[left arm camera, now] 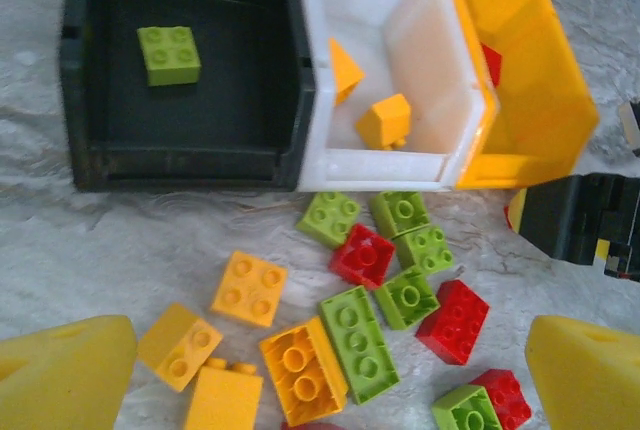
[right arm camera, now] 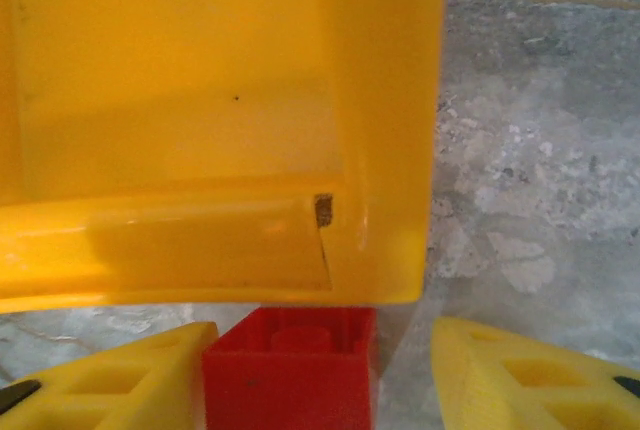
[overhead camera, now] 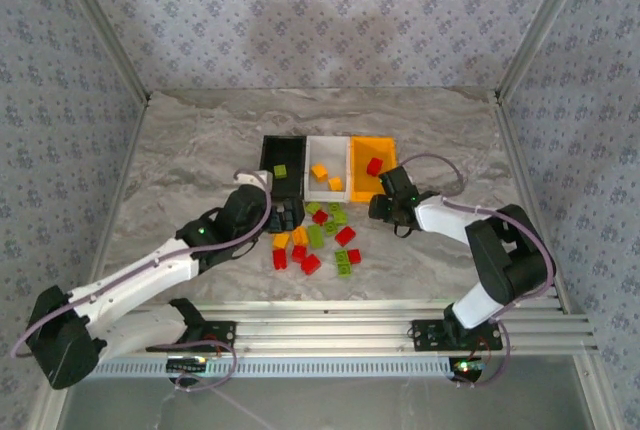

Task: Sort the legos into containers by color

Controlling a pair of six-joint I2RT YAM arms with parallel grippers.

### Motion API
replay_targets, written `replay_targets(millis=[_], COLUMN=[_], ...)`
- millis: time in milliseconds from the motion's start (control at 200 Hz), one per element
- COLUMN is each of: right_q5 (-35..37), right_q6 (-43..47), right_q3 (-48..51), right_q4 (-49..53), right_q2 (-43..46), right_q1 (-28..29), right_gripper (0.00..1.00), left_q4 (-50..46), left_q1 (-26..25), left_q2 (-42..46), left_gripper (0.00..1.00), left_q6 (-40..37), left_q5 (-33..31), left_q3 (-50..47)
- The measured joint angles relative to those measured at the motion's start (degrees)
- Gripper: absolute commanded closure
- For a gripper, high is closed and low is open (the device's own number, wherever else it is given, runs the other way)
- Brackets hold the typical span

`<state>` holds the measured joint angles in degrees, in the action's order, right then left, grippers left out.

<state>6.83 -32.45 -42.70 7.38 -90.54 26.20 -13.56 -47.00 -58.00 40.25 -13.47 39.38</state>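
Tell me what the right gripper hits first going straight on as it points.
Probably the near wall of the orange bin, right ahead; the red brick sits within the right gripper.

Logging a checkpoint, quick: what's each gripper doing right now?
Left gripper: open, holding nothing.
Right gripper: open around a red brick, one finger touching it, not yet clamped.

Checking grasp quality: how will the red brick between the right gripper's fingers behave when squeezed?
The red brick looks like rigid moulded plastic, so it likely won't deform. Its flat, smooth sides could slip or twist. Being boxy, it shouldn't roll, and it is probably light.
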Motion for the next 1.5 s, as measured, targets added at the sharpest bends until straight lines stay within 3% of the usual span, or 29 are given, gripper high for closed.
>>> replay_targets(millis=[235, 365, 560, 695, 989, 1114, 1249, 1499], right_q5=[0.02, -0.22, -0.52, -0.37, 0.0, -0.17, -0.22, -0.9], right_q6=[2.25, 2.51, 2.54, 2.84, 2.89, 2.19, 1.42, 0.76], right_q3=[-0.22, -0.09, -1.11, -8.5, -25.0, -29.53, -31.45, -28.7], right_q4=[-0.2, 1.25, 4.85, 6.43, 6.73, 7.69, 7.89, 7.82], right_q2=[-0.09, 2.27, 13.2, 11.34, -7.37, -12.13, -12.96, -7.87], right_q1=[-0.37, 1.07, 4.76, 3.82, -0.83, -1.73, -1.86, -1.38], right_gripper=[0.72, 0.74, 0.73, 0.73, 0.64, 0.5, 0.39, 0.38], left_q4=[-1.18, -1.88, -1.79, -1.81, -4.31, -4.5, -4.42, -2.82], left_q1=[0.04, 0.13, 1.79, 4.35, 6.34, 6.51, 6.51, 6.84], left_q2=[2.12, 4.13, 11.23, 15.5, 17.03, 15.06, 12.02, 1.29], left_gripper=[0.0, 0.0, 0.0, 0.0, 0.02, 0.02, 0.02, 0.1], left_q6=[2.12, 2.05, 2.51, 3.89, 4.13, 2.6, 0.52, -3.43], left_q5=[-3.28, -4.72, -6.54, -6.25, -3.43, -1.16, 0.94, 6.27], left_q3=[-4.15, -4.48, -8.35, -11.76, -13.14, -13.16, -13.07, -9.46])
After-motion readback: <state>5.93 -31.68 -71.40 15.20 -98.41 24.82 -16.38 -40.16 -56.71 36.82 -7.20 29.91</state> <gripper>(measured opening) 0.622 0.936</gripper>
